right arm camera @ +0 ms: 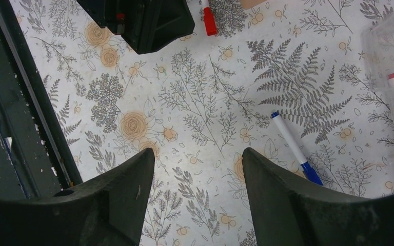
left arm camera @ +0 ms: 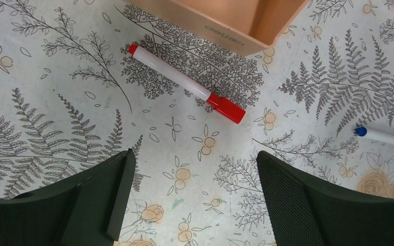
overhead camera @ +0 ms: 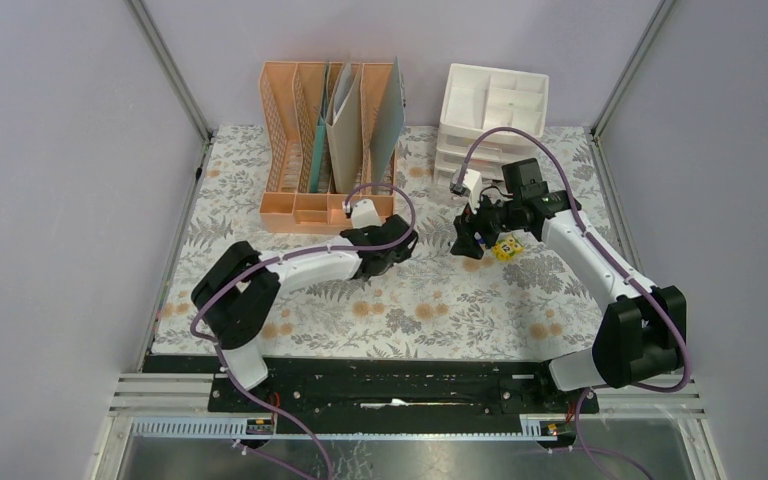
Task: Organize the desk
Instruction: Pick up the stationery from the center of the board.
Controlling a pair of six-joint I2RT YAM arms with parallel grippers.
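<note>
Fern-printed desk [overhead camera: 460, 305] between pale lilac walls [overhead camera: 50, 150]

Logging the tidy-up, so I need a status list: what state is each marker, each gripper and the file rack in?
red marker: capped, lying flat on the desk
blue marker: capped, lying flat on the desk
left gripper: open, empty
right gripper: open, empty
file rack: upright, folders standing in it

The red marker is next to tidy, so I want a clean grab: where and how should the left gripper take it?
Grip the red marker mid-barrel, on the white part, coming straight down with the open left gripper turned to close across it. It lies flat and diagonal on the desk, leaving only its long sides free.
</note>
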